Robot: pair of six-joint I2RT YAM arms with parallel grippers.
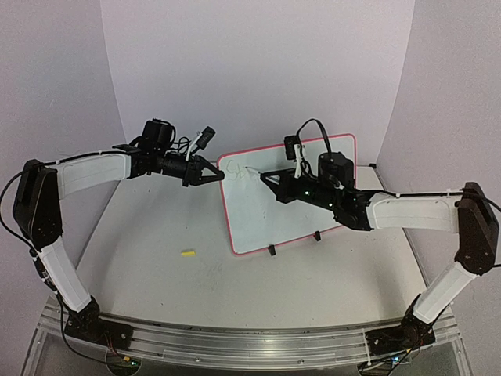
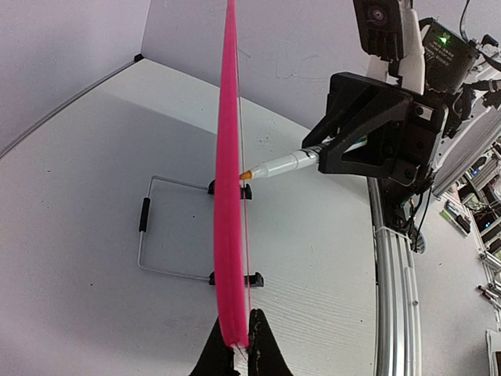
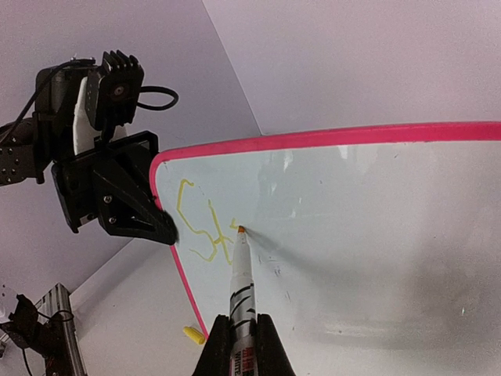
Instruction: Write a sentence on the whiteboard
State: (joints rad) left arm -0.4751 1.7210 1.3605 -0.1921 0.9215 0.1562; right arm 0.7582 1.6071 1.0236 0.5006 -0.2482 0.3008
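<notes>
At the far middle of the table (image 1: 156,258) the whiteboard (image 1: 270,223) stands propped on its small black feet (image 1: 272,251), leaning back a little, its long axis running left to right across the arms. The left gripper (image 2: 241,345) is clamped onto the board's left pink rim, near the upper corner, and steadies it. The right gripper (image 3: 239,338) is closed around a marker (image 3: 241,274), whose barrel points up and away from the hand, its orange tip touching the white face.

The sentence (image 3: 205,227) is barely begun. Only two or three yellow letters show, something like "St", high on the board and just beside the left rim. The tip rests right at the end of the last letter. Everything to the right of it is bare board, so the line of writing has to run away from the left gripper and toward the right arm's own side, along the board's length.

The writing hand is therefore reaching across to the board's far corner, and its next strokes likely bring it back closer to its own base. The pinch on the left rim probably matters most here, where the tip's pressure lands just beside it. A yellow cap (image 1: 188,254) lies on the table, well apart from the board.
</notes>
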